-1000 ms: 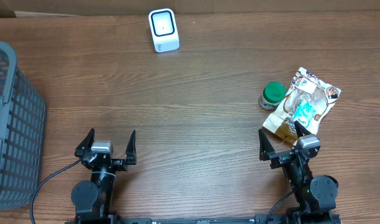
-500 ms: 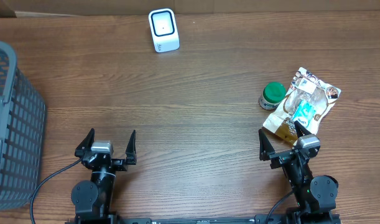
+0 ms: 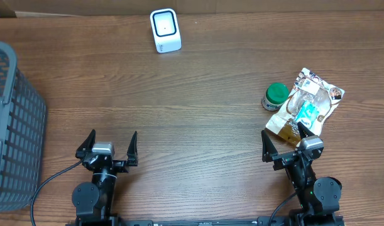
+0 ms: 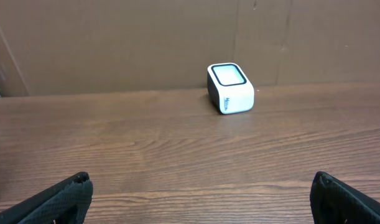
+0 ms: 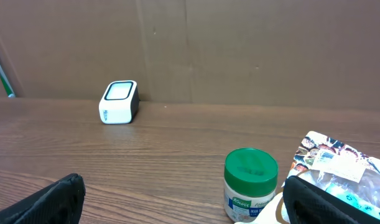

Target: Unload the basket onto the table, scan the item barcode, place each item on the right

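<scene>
A grainy brown wooden table [image 3: 210,125] runs ahead of me to a flat cardboard wall [image 4: 115,43]. Both my arms sit low at the near edge. My left gripper [image 3: 114,133] and right gripper [image 3: 282,130] are spread wide and hold nothing. The boxy white scanner [image 3: 164,29] stands far ahead of my left jaws. The green-lidded jar [image 3: 275,96] and the crinkly snack bag [image 3: 308,103] lie side by side just beyond my right jaws.
</scene>
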Motion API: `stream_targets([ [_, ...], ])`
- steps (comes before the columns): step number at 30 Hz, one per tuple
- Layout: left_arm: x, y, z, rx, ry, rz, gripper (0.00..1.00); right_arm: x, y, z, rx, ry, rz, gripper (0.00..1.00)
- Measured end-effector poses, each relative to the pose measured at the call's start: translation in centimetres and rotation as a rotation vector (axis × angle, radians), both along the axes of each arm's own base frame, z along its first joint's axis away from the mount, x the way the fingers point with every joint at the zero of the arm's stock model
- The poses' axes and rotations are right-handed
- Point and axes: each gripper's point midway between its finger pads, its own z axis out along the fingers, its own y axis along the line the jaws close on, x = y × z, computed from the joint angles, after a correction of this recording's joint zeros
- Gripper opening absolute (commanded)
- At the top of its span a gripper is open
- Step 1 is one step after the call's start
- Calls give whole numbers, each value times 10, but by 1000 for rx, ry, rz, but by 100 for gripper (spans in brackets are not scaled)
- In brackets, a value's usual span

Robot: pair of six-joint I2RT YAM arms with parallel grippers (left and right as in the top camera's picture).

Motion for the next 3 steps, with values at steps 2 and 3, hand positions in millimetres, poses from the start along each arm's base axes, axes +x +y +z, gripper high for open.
stream_targets([
  [2, 0, 0, 0, 0, 0, 0, 100, 0, 0, 0, 0, 0, 0, 100],
  [3, 0, 0, 0, 0, 0, 0, 99, 0, 0, 0, 0, 0, 1, 100],
])
